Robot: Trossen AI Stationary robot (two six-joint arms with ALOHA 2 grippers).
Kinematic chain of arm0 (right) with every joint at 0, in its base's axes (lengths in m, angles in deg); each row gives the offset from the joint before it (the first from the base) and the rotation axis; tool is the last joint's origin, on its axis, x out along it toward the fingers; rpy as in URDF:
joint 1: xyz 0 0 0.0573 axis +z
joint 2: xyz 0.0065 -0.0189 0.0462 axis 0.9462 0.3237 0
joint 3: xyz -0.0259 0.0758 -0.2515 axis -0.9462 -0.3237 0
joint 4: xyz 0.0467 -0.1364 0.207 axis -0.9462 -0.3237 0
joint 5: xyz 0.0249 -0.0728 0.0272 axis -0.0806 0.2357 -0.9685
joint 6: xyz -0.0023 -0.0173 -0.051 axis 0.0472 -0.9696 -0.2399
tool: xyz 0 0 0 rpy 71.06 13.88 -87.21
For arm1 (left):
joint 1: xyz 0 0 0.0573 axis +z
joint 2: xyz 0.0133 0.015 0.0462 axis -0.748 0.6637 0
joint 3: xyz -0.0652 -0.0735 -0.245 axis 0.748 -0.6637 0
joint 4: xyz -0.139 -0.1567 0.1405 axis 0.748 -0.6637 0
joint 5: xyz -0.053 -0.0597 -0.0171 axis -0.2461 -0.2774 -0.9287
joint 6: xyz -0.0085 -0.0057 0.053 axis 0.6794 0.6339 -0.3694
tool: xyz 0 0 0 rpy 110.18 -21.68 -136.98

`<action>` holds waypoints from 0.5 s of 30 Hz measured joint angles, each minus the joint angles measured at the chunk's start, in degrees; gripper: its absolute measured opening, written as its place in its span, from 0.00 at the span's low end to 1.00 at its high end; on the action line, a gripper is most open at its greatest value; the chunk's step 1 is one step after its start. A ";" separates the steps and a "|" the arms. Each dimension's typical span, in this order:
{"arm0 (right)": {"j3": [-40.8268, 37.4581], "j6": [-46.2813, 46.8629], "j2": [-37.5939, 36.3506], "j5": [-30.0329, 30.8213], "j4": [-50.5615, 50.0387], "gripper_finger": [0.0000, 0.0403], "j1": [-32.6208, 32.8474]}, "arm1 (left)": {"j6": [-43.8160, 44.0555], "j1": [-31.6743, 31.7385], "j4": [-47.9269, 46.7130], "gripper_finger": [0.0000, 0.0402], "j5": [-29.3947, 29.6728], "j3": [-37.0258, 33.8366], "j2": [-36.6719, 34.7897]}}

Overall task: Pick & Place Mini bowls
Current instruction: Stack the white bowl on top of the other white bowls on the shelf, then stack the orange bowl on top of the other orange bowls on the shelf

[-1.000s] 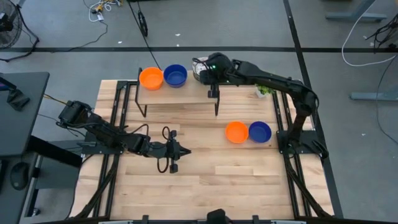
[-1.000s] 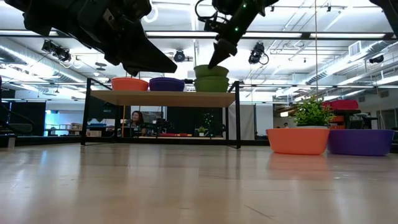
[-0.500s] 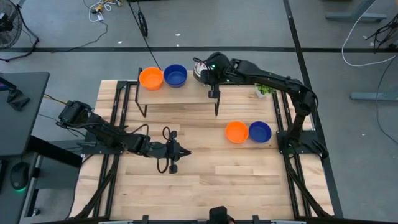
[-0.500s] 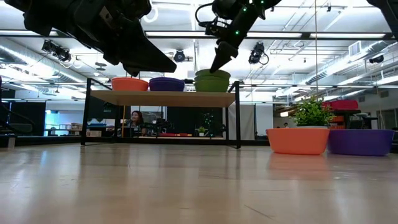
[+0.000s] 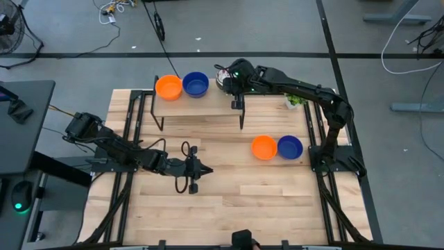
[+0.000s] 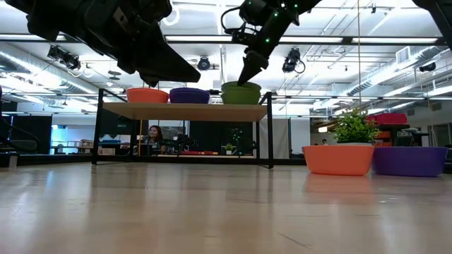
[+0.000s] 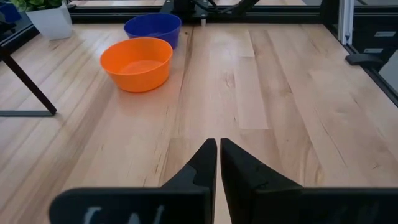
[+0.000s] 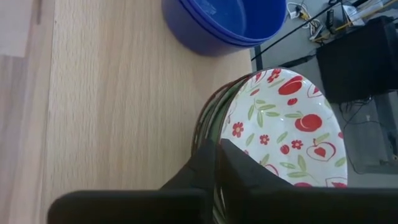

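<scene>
Bowls sit in two spots: an orange bowl (image 5: pixel 168 87), a blue bowl (image 5: pixel 195 84) and a patterned bowl (image 8: pixel 283 121) on the shelf (image 5: pixel 201 105), plus an orange one (image 5: pixel 263 147) touching a blue one (image 5: pixel 290 146) on the tabletop (image 5: pixel 229 201). My right claw (image 8: pixel 218 163) is clenched on the patterned bowl's rim at the shelf. My left claw (image 7: pixel 218 163) hangs pressed closed, empty, above the tabletop.
</scene>
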 joint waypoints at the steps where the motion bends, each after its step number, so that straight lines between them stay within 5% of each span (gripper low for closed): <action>1: 0.00 0.02 0.02 0.00 0.13 0.05 0.01 | 0.00 0.00 0.00 0.06 0.02 0.00 0.00; 15: 0.00 1.53 0.02 -2.46 4.12 0.23 0.03 | 0.00 0.00 -0.15 0.06 0.00 0.00 0.00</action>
